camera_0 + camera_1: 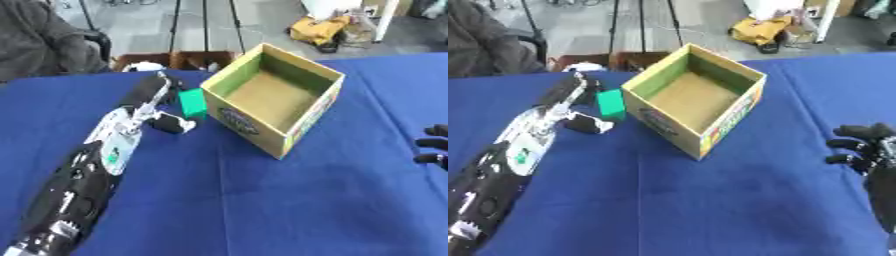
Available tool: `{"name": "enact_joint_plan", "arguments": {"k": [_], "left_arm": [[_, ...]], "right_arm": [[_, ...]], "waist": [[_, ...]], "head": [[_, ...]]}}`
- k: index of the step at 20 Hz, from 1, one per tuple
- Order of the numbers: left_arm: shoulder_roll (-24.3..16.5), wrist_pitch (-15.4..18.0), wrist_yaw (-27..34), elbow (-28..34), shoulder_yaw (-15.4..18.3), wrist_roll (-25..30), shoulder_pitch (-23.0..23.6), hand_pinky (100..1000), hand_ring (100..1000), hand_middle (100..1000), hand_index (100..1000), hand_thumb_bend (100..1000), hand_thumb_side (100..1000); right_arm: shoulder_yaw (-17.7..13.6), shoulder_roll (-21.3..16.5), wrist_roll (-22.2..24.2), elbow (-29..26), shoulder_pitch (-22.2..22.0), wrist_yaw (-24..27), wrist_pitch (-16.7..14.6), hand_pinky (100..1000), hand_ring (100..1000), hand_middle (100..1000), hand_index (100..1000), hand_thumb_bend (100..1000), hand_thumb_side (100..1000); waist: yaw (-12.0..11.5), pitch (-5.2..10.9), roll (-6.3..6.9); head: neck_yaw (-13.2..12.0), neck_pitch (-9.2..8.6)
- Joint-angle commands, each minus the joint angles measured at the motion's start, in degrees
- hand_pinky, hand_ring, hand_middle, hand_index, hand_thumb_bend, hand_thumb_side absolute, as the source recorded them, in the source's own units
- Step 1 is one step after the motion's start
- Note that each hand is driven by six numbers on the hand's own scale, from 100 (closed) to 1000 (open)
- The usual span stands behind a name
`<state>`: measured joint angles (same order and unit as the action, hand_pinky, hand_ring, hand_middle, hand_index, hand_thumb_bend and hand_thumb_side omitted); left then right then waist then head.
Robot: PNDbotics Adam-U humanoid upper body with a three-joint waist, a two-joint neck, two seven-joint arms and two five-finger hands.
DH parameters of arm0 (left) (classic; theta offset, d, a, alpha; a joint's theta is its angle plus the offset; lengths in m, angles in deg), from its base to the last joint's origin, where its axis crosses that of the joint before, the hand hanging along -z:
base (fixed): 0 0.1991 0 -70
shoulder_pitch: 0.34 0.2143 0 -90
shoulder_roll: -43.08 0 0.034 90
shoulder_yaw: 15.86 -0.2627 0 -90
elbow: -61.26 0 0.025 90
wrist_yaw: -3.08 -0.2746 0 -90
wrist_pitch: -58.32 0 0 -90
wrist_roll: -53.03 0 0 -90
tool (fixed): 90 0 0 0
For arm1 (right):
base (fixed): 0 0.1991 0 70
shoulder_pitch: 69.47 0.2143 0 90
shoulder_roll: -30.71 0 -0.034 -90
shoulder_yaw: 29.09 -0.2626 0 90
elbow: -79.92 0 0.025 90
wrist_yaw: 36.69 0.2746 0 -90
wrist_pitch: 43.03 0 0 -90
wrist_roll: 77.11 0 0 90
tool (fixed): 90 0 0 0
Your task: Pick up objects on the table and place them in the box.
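A small green block is held above the blue table, right against the left outer wall of the open cardboard box. The box has green inner walls and a bare brown floor with nothing in it. My left hand reaches in from the lower left and sits just left of the block. Its dark fingers stretch past the block's far side and the thumb lies on the near side, gripping it between them. My right hand rests idle at the right edge, its fingers relaxed and holding nothing.
The blue cloth covers the whole table. Beyond the far edge are a brown crate on the floor, a yellow bag and a seated person in grey at the upper left.
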<state>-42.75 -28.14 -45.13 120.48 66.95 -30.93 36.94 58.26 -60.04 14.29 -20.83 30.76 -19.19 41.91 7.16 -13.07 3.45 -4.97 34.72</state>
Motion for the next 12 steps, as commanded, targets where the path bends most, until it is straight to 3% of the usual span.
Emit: {"name": "enact_joint_plan", "arguments": {"k": [1, 7, 12], "left_arm": [[-2.08, 0.27, 0.68, 1.55, -0.06, 0.25, -2.68, 500, 471, 297, 501, 146, 220], [-2.24, 1.13, -0.29, 0.03, -0.09, -0.54, -4.90, 508, 476, 306, 513, 152, 220], [-1.91, 2.53, -3.28, -2.75, -0.14, -1.19, -5.42, 531, 501, 343, 551, 207, 257]], "right_arm": [[0.23, -0.41, 0.42, -0.55, 1.15, 0.15, 0.06, 572, 700, 694, 727, 100, 867], [1.46, 0.02, 1.62, -0.58, 2.72, 0.12, 0.39, 573, 700, 693, 728, 100, 870], [2.52, 0.71, 2.70, -0.56, 3.75, 0.11, 0.72, 573, 700, 691, 728, 100, 875]], "waist": [[1.01, 0.89, -0.01], [6.16, -0.08, 0.83], [10.03, -0.93, 1.31]], "head": [[-0.88, -0.05], [-2.85, -0.76], [-4.49, -1.51]]}}
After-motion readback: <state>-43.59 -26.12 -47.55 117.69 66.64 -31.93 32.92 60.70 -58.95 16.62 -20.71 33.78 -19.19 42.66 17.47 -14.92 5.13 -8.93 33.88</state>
